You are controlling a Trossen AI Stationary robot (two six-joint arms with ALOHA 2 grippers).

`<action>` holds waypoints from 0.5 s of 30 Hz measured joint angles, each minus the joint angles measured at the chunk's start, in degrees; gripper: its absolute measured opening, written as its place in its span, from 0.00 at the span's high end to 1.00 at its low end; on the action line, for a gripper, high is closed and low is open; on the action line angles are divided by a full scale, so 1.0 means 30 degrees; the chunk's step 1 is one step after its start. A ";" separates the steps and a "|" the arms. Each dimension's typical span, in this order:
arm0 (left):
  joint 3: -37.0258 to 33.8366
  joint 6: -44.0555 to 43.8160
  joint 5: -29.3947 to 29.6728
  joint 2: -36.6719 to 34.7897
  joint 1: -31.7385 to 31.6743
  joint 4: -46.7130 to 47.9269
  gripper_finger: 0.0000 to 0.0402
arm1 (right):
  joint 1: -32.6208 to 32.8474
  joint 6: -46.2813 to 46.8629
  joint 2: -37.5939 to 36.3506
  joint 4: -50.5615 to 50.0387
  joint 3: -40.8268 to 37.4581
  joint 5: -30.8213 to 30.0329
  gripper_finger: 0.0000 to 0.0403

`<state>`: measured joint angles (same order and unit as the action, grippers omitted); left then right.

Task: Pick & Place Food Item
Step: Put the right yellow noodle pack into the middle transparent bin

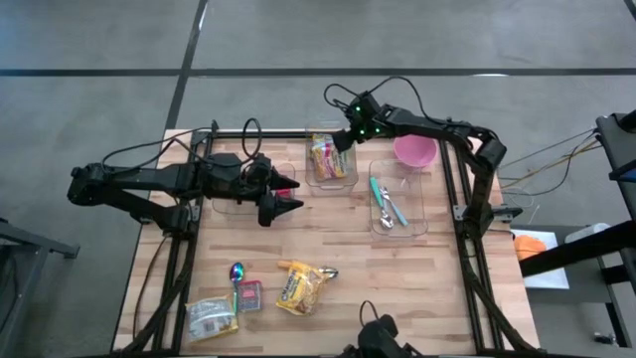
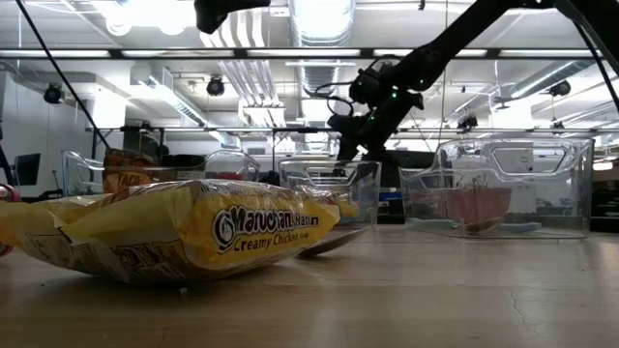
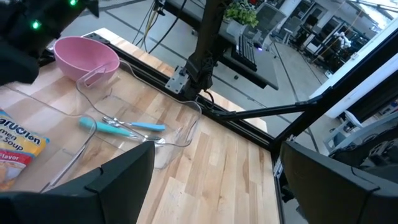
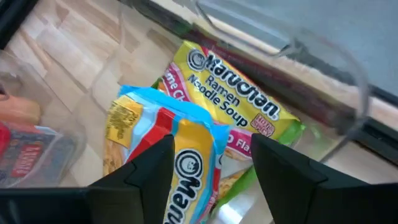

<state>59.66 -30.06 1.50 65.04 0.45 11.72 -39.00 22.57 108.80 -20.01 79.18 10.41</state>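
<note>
Crinkly film ramen packet in clear bin: judged light, soft, slippery; best pinched at a sealed edge. Right tool released above it; left tool spread, idle.

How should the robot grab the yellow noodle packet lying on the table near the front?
The yellow noodle packet lies flat on the bare wood table, so coming straight down from above looks best. Pinch across its narrower width near the middle, where the puffy bag bulges up and gives the fingers something to squeeze. The shiny spoon lies right against its edge.
</note>
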 joint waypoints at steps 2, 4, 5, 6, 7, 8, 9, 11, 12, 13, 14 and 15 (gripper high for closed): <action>0.0000 0.0000 0.0007 0.0000 0.0000 0.0096 0.11 | 0.0015 -0.0044 -0.0344 -0.0145 0.0000 -0.0019 0.48; 0.0000 0.0003 0.0000 0.0000 0.0000 0.0139 0.11 | 0.0050 -0.0051 -0.0614 -0.0342 0.0000 0.0075 0.48; 0.0000 0.0007 0.0000 0.0000 0.0000 0.0194 0.11 | 0.0098 -0.0106 -0.0711 -0.0408 -0.0007 0.0075 0.48; 0.0000 0.0007 0.0000 0.0000 0.0000 0.0254 0.11 | 0.0153 -0.0110 -0.0793 -0.0447 -0.0007 0.0085 0.48; 0.0000 0.0007 -0.0004 -0.0001 0.0000 0.0326 0.11 | 0.0237 -0.0107 -0.0905 -0.0563 -0.0007 0.0069 0.48; 0.0000 0.0003 -0.0050 0.0000 0.0000 0.0440 0.11 | 0.0326 -0.0107 -0.1046 -0.0693 -0.0015 0.0039 0.48; 0.0000 0.0000 -0.0066 0.0000 0.0000 0.0567 0.11 | 0.0423 -0.0168 -0.1226 -0.0808 -0.0022 0.0039 0.48; 0.0000 -0.0002 -0.0193 0.0000 0.0000 0.0848 0.11 | 0.0690 -0.0591 -0.1671 -0.1028 -0.0022 0.0030 0.48; 0.0000 -0.0003 -0.0219 -0.0003 0.0000 0.0967 0.11 | 0.0854 -0.0828 -0.1921 -0.1203 -0.0022 0.0015 0.48; 0.0000 -0.0007 -0.0226 0.0000 0.0000 0.1109 0.11 | 0.1002 -0.1141 -0.2187 -0.1402 -0.0022 -0.0011 0.48; 0.0000 -0.0007 -0.0273 -0.0007 0.0000 0.1275 0.11 | 0.1182 -0.1370 -0.2478 -0.1629 -0.0022 -0.0049 0.48; 0.0000 -0.0009 -0.0362 -0.0007 0.0000 0.1447 0.11 | 0.1385 -0.1539 -0.2778 -0.1894 -0.0022 -0.0101 0.48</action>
<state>59.66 -30.09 0.41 65.01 0.45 16.06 -34.85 17.95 100.47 -25.69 79.11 10.10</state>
